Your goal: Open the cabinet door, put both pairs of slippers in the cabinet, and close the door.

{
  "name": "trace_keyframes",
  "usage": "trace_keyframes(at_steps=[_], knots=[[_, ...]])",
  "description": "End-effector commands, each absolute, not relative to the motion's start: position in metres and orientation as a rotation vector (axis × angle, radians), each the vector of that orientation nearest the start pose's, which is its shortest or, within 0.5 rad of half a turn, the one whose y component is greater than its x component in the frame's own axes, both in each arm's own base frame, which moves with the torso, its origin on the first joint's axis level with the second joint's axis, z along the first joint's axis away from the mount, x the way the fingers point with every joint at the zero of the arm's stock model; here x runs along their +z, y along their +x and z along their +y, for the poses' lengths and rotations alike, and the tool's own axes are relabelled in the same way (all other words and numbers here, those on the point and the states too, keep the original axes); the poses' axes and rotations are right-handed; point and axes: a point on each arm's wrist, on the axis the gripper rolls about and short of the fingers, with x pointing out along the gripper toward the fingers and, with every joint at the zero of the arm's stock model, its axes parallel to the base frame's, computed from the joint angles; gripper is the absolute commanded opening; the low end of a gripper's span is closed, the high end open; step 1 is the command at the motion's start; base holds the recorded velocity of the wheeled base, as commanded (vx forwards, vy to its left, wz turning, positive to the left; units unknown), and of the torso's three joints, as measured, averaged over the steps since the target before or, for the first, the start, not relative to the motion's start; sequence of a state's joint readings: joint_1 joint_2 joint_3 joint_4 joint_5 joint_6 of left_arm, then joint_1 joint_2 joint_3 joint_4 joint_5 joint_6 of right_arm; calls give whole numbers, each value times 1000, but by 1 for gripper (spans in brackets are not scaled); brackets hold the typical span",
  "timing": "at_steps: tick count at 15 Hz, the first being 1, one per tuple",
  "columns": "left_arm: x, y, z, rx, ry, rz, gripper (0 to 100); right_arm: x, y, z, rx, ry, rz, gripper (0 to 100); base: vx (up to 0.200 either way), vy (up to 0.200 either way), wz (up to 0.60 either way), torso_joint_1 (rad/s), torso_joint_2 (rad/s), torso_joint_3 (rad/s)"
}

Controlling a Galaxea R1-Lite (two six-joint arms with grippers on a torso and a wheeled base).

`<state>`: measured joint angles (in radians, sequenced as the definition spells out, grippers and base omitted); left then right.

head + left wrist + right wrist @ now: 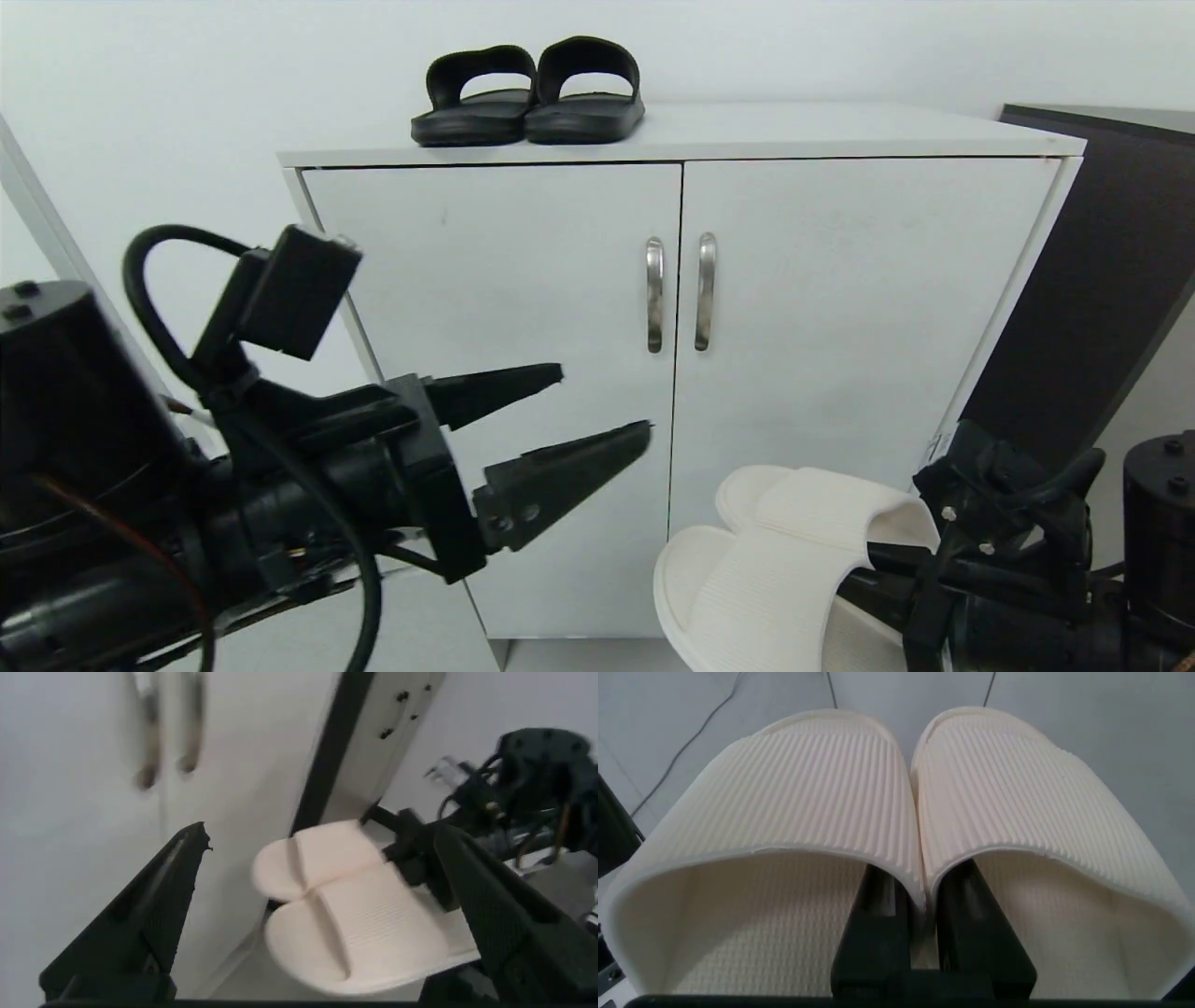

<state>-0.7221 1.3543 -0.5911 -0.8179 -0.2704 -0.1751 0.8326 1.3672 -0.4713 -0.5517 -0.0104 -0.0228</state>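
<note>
Touching side by side, ribbed cream slippers point(794, 560)

1. White two-door cabinet point(523, 392): both doors shut, metal handles point(706, 291) side by side at the centre.
2. Black slide slippers point(529, 93): paired upright on its top.
3. Cream ribbed slippers point(794, 560): pinched together by the right gripper point(924, 938), low before the right door.

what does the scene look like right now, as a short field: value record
cabinet: white, both doors shut, two handles side by side at the middle
black slippers: pair on the cabinet top, toward its left side
white slippers: pair held low in front of the right door
left gripper: fingers open, empty, in front of the left door
right gripper: fingers inside the white slippers, clamping their adjoining sides
task stage: door not yet opened
</note>
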Motion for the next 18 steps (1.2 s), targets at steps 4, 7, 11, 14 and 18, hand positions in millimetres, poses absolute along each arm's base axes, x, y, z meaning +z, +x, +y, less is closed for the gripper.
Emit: trace_keyframes(at_steps=[4, 7, 11, 14, 18], knots=[[232, 207, -207, -1171, -263, 136, 100, 168, 139, 152, 819, -168, 323, 0, 0, 0, 0, 0, 0, 0], [235, 225, -222, -1206, -312, 159, 100, 168, 139, 152, 817, -169, 326, 0, 0, 0, 0, 0, 0, 0], [251, 238, -226, -1186, -355, 202, 100, 167, 140, 152, 817, -169, 327, 0, 0, 0, 0, 0, 0, 0], [260, 246, -229, -1144, -317, 205, 100, 165, 141, 154, 819, -173, 340, 0, 0, 0, 0, 0, 0, 0], [263, 252, -231, -1050, -266, 157, 100, 164, 141, 154, 818, -173, 341, 0, 0, 0, 0, 0, 0, 0]])
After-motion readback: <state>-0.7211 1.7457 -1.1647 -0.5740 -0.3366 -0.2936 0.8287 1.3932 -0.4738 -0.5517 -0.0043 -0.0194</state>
